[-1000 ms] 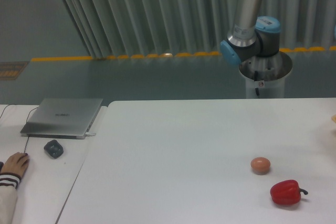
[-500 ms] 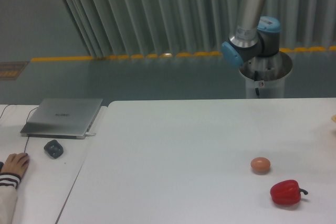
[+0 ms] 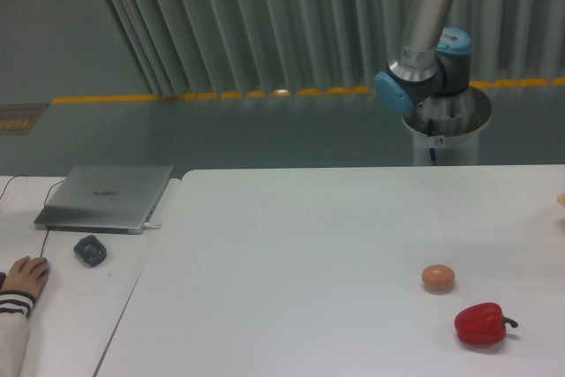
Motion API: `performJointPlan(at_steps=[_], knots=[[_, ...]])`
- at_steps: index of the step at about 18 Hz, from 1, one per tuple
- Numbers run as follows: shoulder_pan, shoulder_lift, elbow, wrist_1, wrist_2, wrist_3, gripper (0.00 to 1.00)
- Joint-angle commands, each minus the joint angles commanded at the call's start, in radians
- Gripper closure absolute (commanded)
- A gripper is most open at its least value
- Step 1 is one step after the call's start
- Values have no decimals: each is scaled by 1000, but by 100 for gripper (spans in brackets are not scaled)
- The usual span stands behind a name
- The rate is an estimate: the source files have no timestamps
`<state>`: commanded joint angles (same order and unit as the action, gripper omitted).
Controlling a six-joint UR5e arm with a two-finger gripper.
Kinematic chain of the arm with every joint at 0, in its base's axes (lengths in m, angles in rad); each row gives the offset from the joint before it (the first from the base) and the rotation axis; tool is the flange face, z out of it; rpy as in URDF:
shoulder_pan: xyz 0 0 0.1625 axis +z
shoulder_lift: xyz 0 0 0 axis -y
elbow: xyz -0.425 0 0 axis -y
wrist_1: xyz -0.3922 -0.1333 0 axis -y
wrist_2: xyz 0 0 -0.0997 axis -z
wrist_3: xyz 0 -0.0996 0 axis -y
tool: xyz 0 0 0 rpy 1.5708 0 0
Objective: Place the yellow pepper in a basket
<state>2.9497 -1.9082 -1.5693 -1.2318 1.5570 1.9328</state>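
White tabletop point(image 3: 318, 245) fills most of the view, with a narrower side desk point(image 3: 79, 306) butted against its left edge. Behind the far edge stands the UR5e arm point(image 3: 424, 33) on its pedestal; only the lower links and the blue-capped joints show. Compared with a second ago the upright link has leaned a little further to the right and the elbow joint has crept the same way, so the arm is swinging off toward the right side of the scene. The gripper is outside the picture, and I cannot tell whether its fingers are apart or together.

On the side desk lies a closed grey laptop point(image 3: 106, 196), a dark computer mouse point(image 3: 90, 250) just in front of it, and a person's hand point(image 3: 25, 275) resting at the left edge.

Near the right front of the table sit a red bell pepper point(image 3: 481, 324) with a dark stem and, just behind it, a small orange-brown ball point(image 3: 438, 277); neither has moved.

No yellow pepper and no basket can be seen anywhere. A pale sliver at the right edge is too small to identify. My guess is both lie off to the right, where the arm is heading.
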Motion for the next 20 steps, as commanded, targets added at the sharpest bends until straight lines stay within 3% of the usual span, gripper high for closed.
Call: performJointPlan(at_steps=[20], knots=[[25, -20, 2, -21, 6, 32, 0]])
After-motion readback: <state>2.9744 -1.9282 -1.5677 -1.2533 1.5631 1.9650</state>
